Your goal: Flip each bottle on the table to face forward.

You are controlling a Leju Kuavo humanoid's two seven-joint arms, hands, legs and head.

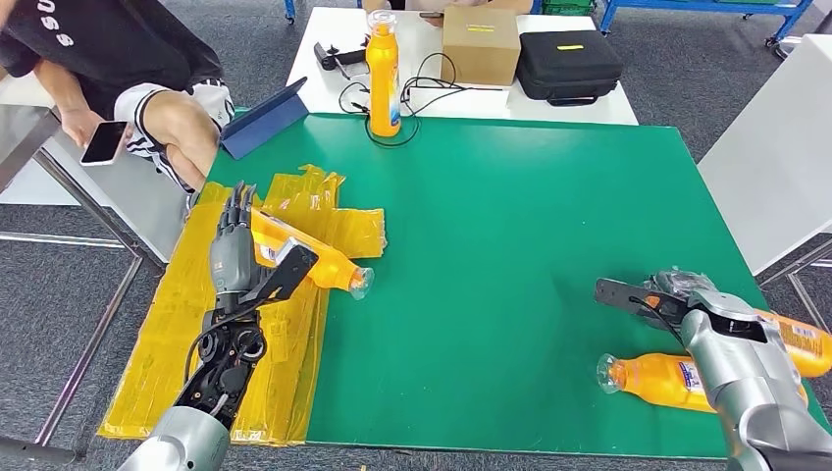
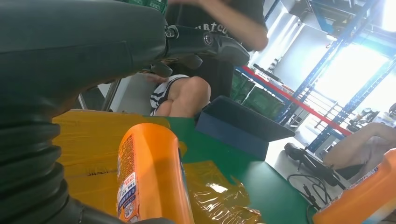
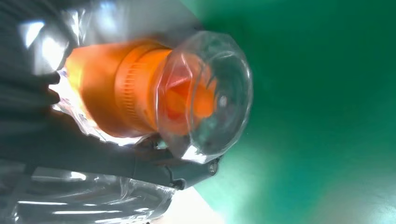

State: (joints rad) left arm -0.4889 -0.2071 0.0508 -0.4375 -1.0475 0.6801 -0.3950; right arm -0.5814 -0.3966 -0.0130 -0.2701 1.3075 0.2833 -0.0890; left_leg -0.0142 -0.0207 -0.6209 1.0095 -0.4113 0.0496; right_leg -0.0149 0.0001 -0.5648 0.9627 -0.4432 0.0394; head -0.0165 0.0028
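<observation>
Near right, the right hand [image 1: 677,294] reaches over the bench's [image 1: 510,245] near right corner; its wrist view shows the fingers wrapped round an orange bottle [image 3: 140,93], clear cap pointing out over the green. Two orange bottles lie there in the head view: one [image 1: 648,381] with cap pointing left, another [image 1: 800,343] behind the arm at the edge. Which one is held, I cannot tell.

Near left, the left hand [image 1: 235,245] is held open, fingers straight, beside a lying bottle [image 1: 309,257] atop yellow film [image 1: 235,324]; thumb out, no grip. Its label print is unreadable.

The green middle lies open. At the far edge a fourth bottle [image 1: 383,74] stands upright.
</observation>
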